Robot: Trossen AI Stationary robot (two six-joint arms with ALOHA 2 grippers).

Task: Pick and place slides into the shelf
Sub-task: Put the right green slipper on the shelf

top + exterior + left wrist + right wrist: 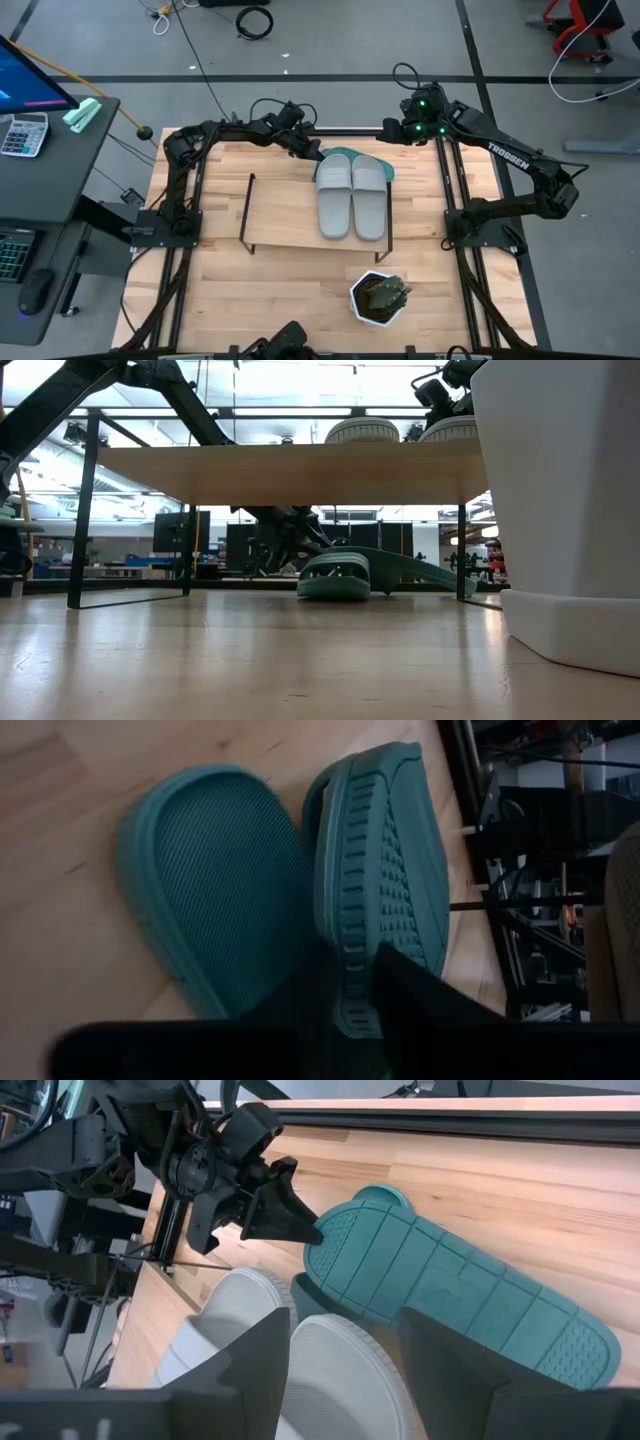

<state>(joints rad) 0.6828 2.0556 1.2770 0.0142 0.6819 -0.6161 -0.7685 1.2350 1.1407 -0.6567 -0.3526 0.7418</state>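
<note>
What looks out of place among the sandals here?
One teal slide lies sole-up, propped aslant on the other teal slide on the table behind the shelf. The left gripper is at its edge. The two grey slides sit neatly side by side on the shelf.

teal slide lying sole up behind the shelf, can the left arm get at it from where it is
Probably yes. The left tool is already at the toe end of the upturned teal slide, fingers pinching its edge. The grey slides sit on the shelf, out of the way.
</note>
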